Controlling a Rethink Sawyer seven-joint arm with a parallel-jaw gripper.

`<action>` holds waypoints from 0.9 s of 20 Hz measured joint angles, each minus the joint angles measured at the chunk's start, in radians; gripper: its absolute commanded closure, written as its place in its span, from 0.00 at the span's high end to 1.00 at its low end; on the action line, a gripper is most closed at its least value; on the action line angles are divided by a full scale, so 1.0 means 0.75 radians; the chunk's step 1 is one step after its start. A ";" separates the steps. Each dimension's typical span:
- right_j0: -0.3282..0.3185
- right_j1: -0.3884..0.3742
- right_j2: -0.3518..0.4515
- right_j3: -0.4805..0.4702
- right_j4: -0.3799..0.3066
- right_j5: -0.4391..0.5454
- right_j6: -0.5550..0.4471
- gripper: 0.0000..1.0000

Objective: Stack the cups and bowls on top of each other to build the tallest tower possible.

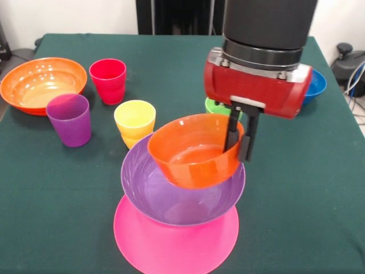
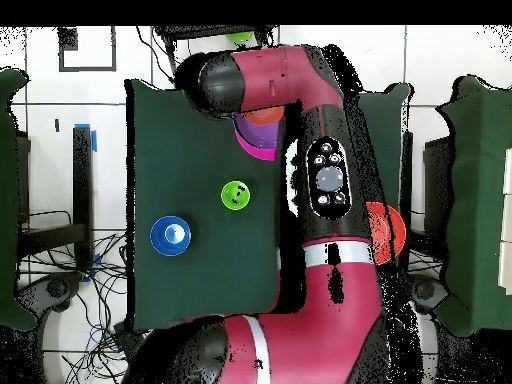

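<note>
On dark green table cloth (white wall behind), pincer clamped on small orange bowl's rim.

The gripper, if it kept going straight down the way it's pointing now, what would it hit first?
Probably the purple bowl. The gripper is clamped on the rim of the small orange bowl, which looks to hang tilted just above the purple one on the pink plate; depth is unclear.

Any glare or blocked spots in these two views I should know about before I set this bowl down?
Front view: soft highlights on the small orange bowl and purple bowl, nothing washed out; the pincer grips the orange rim, the orange bowl hiding most of the green bowl. Overhead view: the arm covers most of the tower, and the cups are not visible there.
</note>
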 measured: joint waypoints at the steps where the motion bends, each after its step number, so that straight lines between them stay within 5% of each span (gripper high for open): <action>1: 0.010 0.004 -0.007 -0.007 0.000 0.000 0.000 0.00; 18: 0.104 0.124 -0.197 -0.215 -0.007 0.031 0.000 0.00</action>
